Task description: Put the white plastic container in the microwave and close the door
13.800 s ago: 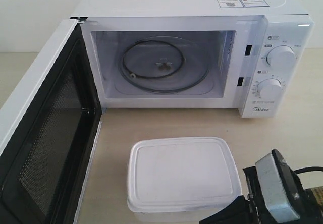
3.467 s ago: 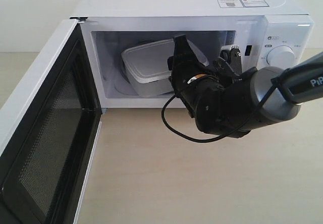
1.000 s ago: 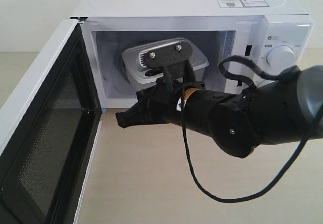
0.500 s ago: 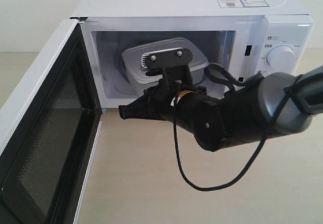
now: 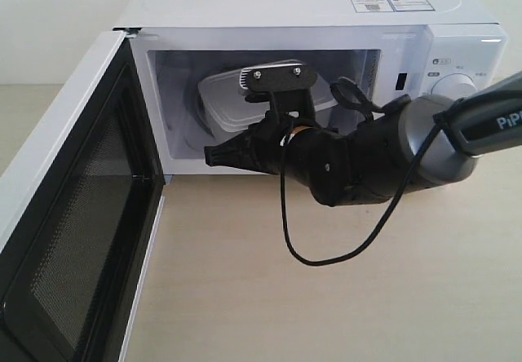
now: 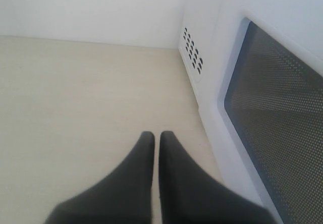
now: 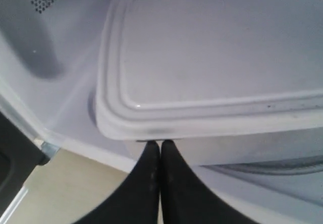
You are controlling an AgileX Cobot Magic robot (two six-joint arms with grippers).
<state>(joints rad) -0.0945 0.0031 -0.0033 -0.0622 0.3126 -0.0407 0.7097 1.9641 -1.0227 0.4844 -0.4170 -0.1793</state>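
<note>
White plastic container (image 7: 212, 57) in microwave (image 5: 310, 3): looks light, slick, flexy; prob. nudge at rim. R gripper (image 7: 160, 144), L gripper (image 6: 156, 135): jaws together, empty.

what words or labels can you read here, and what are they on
"PiP": on the grey right arm, cut off at the picture's edge.
Two stickers on the white boxy microwave top: too small to read.
Marks around its round white knob: too small.
Wrist views: none.
</note>
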